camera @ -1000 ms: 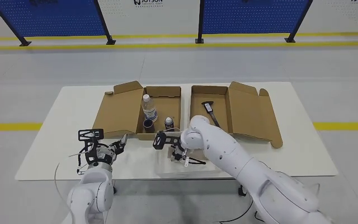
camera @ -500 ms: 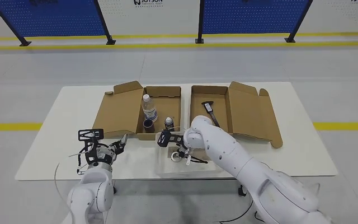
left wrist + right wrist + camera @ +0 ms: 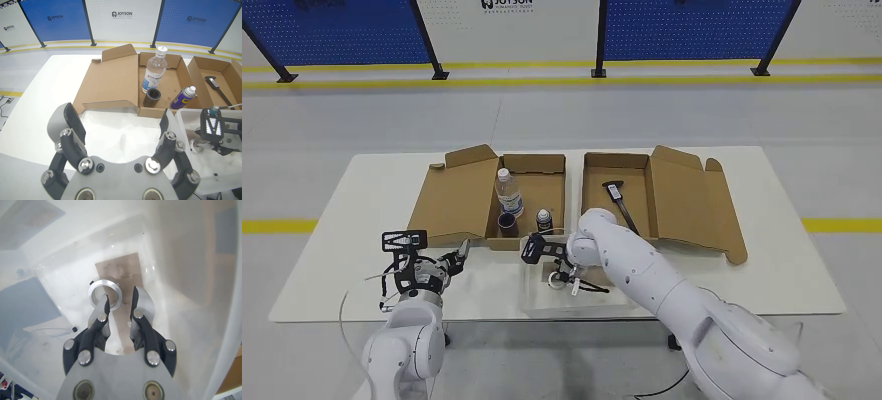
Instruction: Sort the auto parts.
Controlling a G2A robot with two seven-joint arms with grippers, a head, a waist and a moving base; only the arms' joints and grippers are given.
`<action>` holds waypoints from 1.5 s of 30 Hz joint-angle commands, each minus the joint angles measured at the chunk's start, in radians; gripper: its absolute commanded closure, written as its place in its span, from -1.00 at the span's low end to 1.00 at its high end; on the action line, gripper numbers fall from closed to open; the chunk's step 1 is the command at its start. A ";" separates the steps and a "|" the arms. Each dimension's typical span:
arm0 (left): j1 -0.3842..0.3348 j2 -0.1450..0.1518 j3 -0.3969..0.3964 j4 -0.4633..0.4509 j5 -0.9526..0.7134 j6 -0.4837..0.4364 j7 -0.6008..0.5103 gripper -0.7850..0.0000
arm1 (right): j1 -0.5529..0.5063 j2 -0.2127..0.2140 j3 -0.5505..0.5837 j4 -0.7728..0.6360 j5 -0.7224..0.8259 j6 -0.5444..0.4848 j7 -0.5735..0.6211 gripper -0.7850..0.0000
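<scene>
A silver metal ring (image 3: 102, 282) lies on the floor of a translucent plastic bin (image 3: 232, 294) at the table's front middle. My right gripper (image 3: 120, 293) is down inside the bin and open. One finger sits inside the ring and the other outside its wall, neither pressing on it. In the top view the right gripper (image 3: 560, 278) hangs over the bin (image 3: 532, 302). My left gripper (image 3: 117, 111) stands open and empty above bare table at the front left, well left of the bin (image 3: 181, 117) and the ring (image 3: 195, 146).
The left cardboard box (image 3: 111, 79) holds a clear bottle (image 3: 155, 72), a black cylinder (image 3: 152, 97) and a blue spray can (image 3: 182, 97). The right box (image 3: 192, 70) holds a black long-handled tool (image 3: 217, 89). Both boxes' lids are open.
My right gripper has shifted right and down into the bin, coming to straddle the ring's wall. The left arm has stayed still.
</scene>
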 commanded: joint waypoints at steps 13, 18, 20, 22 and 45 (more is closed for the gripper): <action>0.000 0.000 0.000 0.000 0.000 0.000 0.000 -1.00 | 0.025 -0.053 -0.021 0.106 0.005 -0.035 -0.010 0.58; 0.000 0.000 0.000 0.000 0.000 0.000 0.000 -1.00 | 0.033 -0.068 -0.025 0.141 0.006 -0.046 -0.017 1.00; 0.000 0.000 0.000 0.000 0.000 0.000 0.000 -1.00 | 0.036 -0.074 -0.026 0.154 0.006 -0.050 -0.020 1.00; 0.000 0.000 0.000 0.000 0.000 0.000 0.000 -1.00 | 0.040 -0.078 -0.023 0.165 0.009 -0.053 -0.031 1.00; 0.000 0.000 0.000 0.000 0.000 0.000 0.000 -1.00 | -0.085 0.095 0.262 -0.200 0.122 -0.096 -0.136 1.00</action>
